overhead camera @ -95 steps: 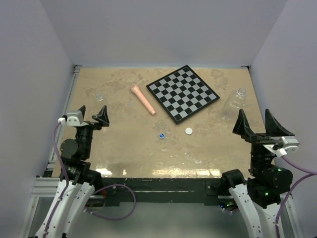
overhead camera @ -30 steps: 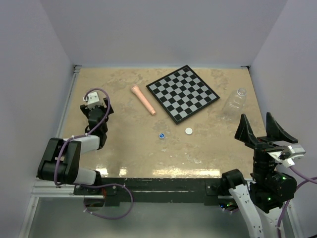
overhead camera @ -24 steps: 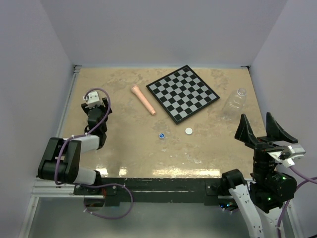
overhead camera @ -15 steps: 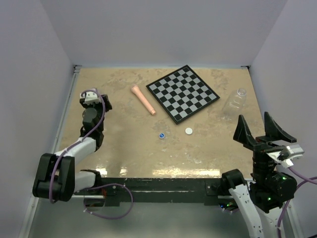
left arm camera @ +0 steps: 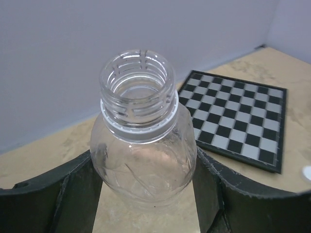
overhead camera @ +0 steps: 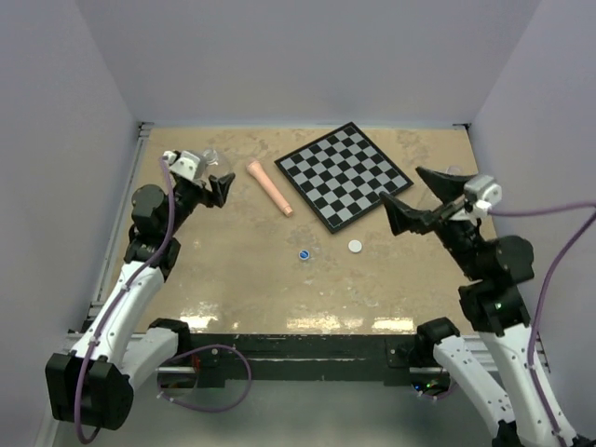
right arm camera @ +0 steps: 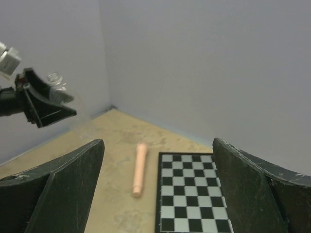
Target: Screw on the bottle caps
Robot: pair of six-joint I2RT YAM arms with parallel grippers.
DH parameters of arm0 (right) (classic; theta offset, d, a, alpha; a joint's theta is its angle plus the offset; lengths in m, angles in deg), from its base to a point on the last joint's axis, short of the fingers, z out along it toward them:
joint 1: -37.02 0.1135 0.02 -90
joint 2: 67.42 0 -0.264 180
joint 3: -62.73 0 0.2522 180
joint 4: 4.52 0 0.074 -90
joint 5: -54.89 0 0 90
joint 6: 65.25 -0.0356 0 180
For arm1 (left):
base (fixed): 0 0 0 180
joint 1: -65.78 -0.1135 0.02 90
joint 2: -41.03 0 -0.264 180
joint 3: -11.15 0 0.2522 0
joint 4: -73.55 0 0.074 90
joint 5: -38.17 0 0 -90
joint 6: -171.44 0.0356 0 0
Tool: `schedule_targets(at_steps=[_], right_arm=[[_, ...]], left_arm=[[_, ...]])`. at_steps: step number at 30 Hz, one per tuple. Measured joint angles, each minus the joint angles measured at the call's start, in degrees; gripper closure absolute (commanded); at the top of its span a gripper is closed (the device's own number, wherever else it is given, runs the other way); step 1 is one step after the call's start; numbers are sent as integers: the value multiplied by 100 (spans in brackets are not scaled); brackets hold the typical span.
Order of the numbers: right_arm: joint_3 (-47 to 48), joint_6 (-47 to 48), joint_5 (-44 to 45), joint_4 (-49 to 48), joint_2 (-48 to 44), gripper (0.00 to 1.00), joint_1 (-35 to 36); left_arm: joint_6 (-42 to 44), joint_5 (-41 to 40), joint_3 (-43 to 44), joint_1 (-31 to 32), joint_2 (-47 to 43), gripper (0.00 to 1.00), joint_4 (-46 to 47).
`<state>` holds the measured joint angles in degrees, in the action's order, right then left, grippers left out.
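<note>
Now we hold the tiny bottle (left arm camera: pixel 143 155) clamped in our left gripper (overhead camera: pixel 212 186), raised at far left; our right gripper (overhead camera: pixel 402 186), jaws apart, has swung forward. The blue cap (overhead camera: pixel 304 253) and white cap (overhead camera: pixel 355 246) lie on the bench (overhead camera: pixel 233 279).

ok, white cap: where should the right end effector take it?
Probably by its rim, from straight above, jaws across the diameter. The white cap lies flat on the table, too low for a side approach, with bare surface all round: the chessboard and blue cap sit apart from it. The right end effector is open.
</note>
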<state>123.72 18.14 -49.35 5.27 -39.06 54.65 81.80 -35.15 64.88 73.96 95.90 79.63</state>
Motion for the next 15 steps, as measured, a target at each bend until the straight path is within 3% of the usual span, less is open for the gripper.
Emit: schedule_targets(at_steps=[8,15], right_arm=[[293,-535,-1600,-2,1434,2,17],[302,-767,-1659,-125,2350,1,811]], left_arm=[[72,1836,-2,293,-225,41,-994],[-33,3064,-168,708,-225,42,-1403]])
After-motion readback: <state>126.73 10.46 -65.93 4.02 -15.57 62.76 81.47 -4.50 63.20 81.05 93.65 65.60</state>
